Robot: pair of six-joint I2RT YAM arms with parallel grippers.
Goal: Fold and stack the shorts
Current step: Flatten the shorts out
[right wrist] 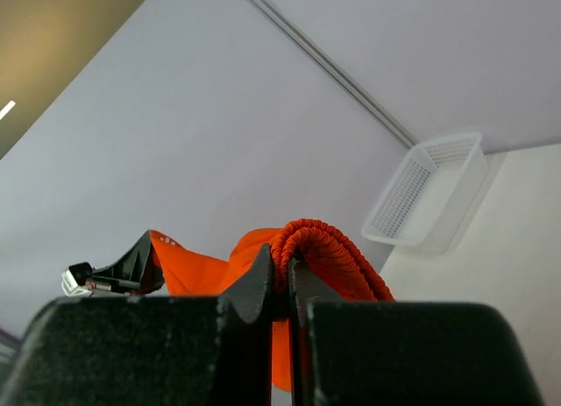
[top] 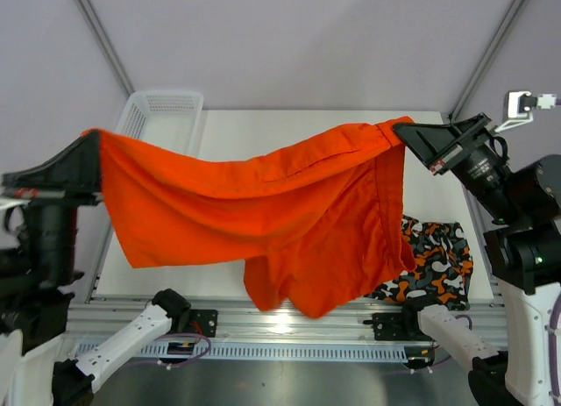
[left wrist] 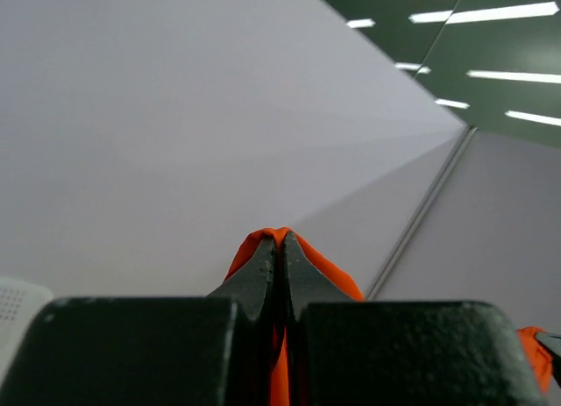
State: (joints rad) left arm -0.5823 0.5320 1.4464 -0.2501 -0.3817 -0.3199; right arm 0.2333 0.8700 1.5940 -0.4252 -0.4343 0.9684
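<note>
The plain orange shorts (top: pixel 263 209) hang stretched in the air between my two grippers, well above the table. My left gripper (top: pixel 91 141) is shut on their left corner; in the left wrist view the fabric (left wrist: pixel 337 279) bulges past the closed fingertips (left wrist: pixel 263 266). My right gripper (top: pixel 405 136) is shut on the elastic waistband (right wrist: pixel 329 244) at the upper right. The patterned shorts (top: pixel 434 261) in orange, black, white and grey lie on the table at the right, partly hidden behind the hanging orange pair.
A white mesh basket (top: pixel 158 115) stands at the table's back left; it also shows in the right wrist view (right wrist: pixel 429 191). The white table top (top: pixel 289 125) runs behind the shorts. The metal rail (top: pixel 289 323) with the arm bases is at the near edge.
</note>
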